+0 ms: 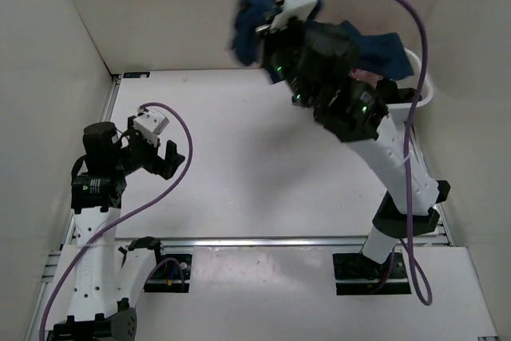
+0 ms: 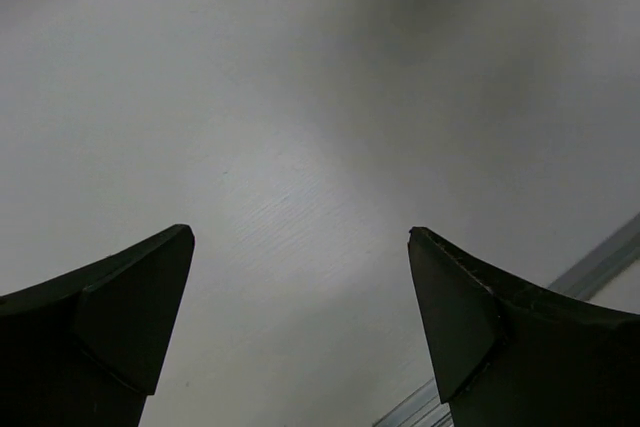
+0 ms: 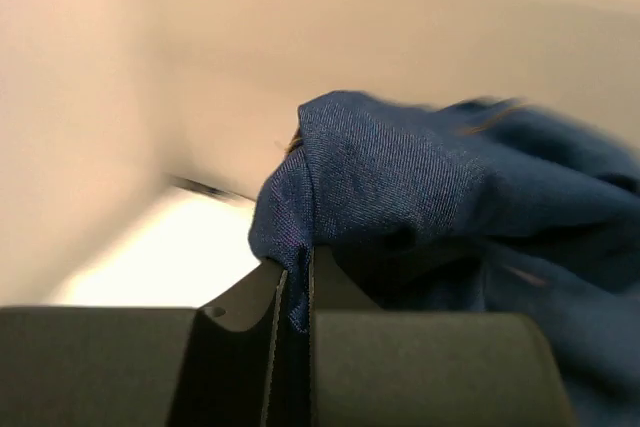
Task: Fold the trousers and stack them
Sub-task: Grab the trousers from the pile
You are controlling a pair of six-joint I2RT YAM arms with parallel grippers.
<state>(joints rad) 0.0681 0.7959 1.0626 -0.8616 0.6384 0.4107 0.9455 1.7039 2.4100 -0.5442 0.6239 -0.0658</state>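
Raised close under the overhead camera, your right pincer point(image 1: 262, 31) sits in the upper centre of the top frame, shut tight on a pinched fold of the trousers point(image 1: 249, 13). The wrist view shows denim squeezed between the two closed fingers, with the rest bunched just beyond them.

From that grip the cloth runs rightward across the frame. A dark blue tail passes behind the arm toward the white bin point(image 1: 423, 85) at the upper right, so the garment's long axis lies roughly left to right, pincer end to the left. How much of it remains inside the bin you cannot tell, since the arm hides that stretch.

Your left pincer point(image 1: 165, 159) hangs at the middle left with its fingers spread wide and nothing between them, over bare desk point(image 1: 239, 165). It is well apart from the denim, so the right arm is plainly the nearer one.

My reading is that the open desk lies below and left of the grip, opposite the bin. Drawing the cloth that way should free the tail.
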